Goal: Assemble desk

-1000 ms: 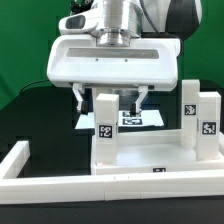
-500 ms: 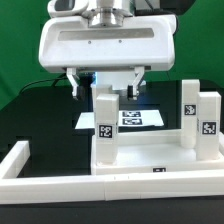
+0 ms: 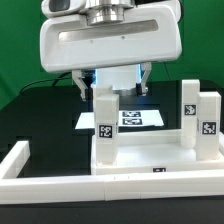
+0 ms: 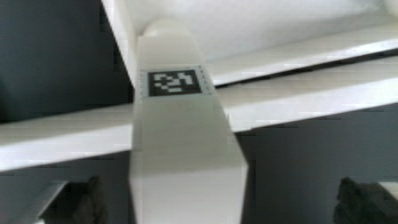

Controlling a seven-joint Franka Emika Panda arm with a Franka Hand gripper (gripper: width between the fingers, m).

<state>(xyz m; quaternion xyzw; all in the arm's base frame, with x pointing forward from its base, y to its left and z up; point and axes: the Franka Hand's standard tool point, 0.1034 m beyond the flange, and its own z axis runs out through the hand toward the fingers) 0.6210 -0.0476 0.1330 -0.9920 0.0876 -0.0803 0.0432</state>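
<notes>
end effector [image 3: 112, 90], fingers spread apart and empty, has risen a little over the last second, still straddling the top of the upright leg [image 3: 105, 118]; the leg stands unaided in a corner of the inverted desk top [image 3: 150, 158] on the bench [image 3: 40, 115], apparently seated, beside two more legs [image 3: 198, 120].

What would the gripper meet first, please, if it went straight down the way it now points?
Most likely the top of the upright white square plastic leg with a tag: the gripper hangs open right above it, a finger on either side. The wrist view shows the leg centred between the fingers. Depth is hard to judge.
</notes>
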